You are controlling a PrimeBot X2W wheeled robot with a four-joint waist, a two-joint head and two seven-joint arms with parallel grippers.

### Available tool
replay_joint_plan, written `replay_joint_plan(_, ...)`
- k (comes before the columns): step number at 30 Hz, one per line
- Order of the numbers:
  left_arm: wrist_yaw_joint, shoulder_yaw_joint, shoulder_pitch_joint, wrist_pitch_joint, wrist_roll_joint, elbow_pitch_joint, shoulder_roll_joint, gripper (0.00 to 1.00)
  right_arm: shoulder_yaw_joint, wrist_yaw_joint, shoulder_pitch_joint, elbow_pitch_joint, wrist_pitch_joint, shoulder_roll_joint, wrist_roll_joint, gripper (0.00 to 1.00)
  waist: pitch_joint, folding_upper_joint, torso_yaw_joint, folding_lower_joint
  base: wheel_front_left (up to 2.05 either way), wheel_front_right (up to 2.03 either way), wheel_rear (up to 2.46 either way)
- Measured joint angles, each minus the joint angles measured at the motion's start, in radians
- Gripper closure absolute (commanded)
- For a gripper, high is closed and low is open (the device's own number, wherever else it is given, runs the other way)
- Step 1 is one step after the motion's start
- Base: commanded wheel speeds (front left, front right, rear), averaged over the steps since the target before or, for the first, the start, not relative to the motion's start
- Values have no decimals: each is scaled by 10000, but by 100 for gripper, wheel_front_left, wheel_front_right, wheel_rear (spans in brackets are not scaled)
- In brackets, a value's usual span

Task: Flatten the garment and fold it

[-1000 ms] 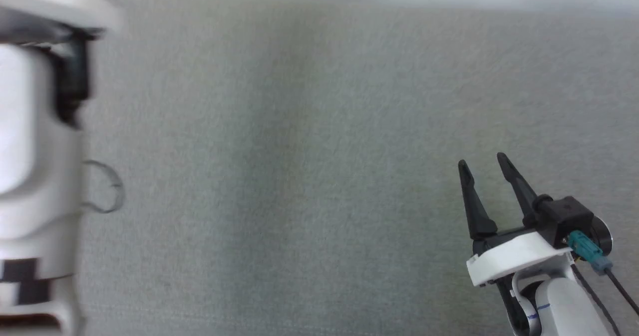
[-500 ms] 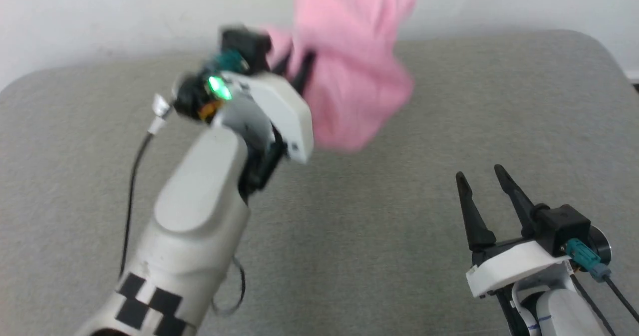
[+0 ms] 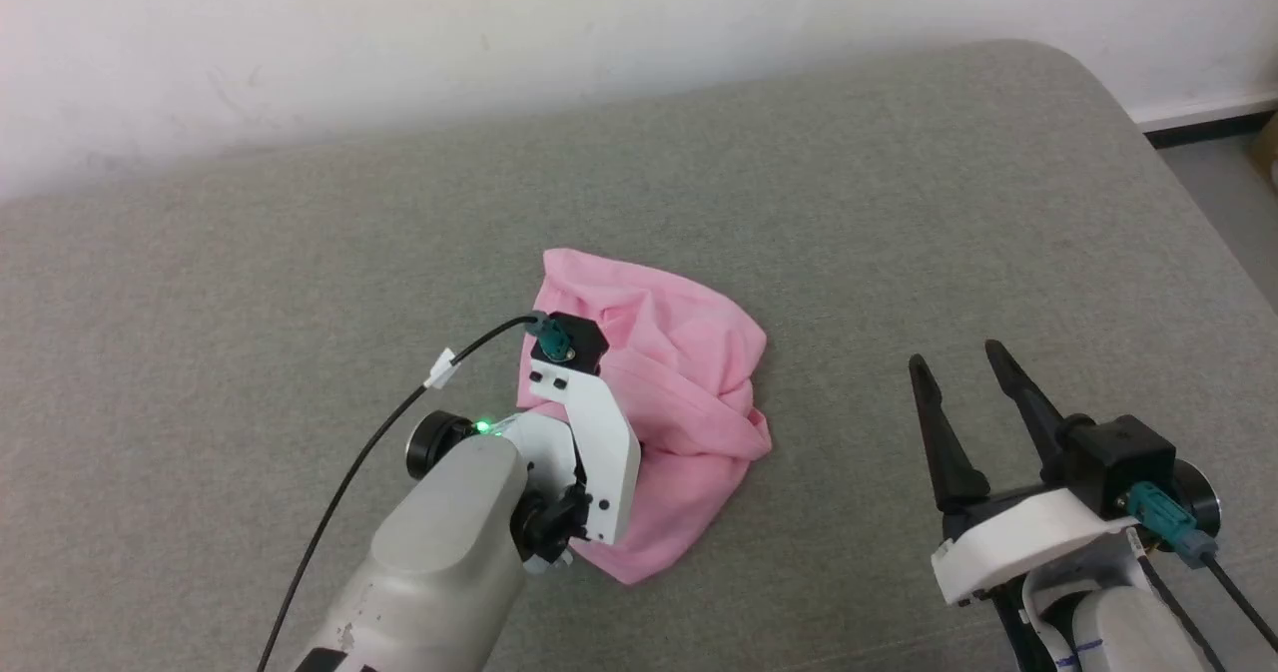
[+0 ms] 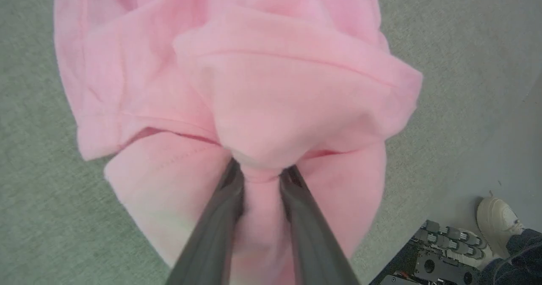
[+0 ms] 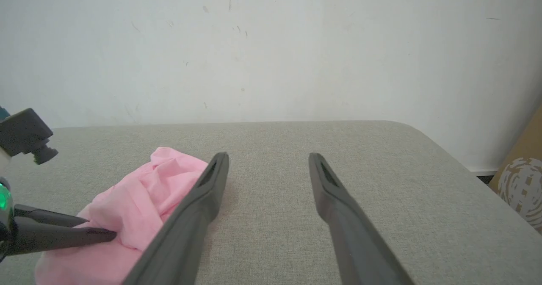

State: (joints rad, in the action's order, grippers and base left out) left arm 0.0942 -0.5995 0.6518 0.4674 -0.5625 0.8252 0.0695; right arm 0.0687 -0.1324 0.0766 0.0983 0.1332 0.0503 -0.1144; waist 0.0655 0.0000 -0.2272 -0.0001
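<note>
grey surface [image 3: 899, 203] bears crumpled garment [image 3: 689, 382]

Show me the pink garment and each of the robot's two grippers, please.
pink garment [image 3: 689, 372], head view, on its crumpled upper middle.
left gripper [image 4: 260, 175], left wrist view, between the fingertips, where cloth is pinched.
right gripper [image 3: 957, 355], head view, in the open gap between its fingertips.

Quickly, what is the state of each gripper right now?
Left gripper: jaws closed on a bunch of the garment.
Right gripper: jaws open, holding nothing.
</note>
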Motion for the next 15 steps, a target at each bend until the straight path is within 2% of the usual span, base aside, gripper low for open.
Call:
replay_joint_plan(3, -92, 40, 0, -198, -17, 86, -23, 0, 8, 0, -5, -21, -8, -4, 0, 0, 11, 0, 155, 0, 0, 0, 0)
replay_joint_plan(5, -205, 276, 0, -830, -105, -67, -13, 0, 13, 0, -8, -44, -10, -2, 0, 0, 9, 0, 285, 1, 0, 0, 0)
replay_joint_plan(10, -556, 1158, 2, -3693, -196, -1208, 146, 0, -8, 0, -10, -134, -6, -2, -2, 0, -8, 0, 670, 1, 0, 0, 0)
replay_joint_plan(15, -1045, 1810, -373, -6380, 90, -2397, 694, 0, -54, 0, -17, -188, -8, -6, 2, 0, -47, 0, 1119, 1, 0, 0, 0)
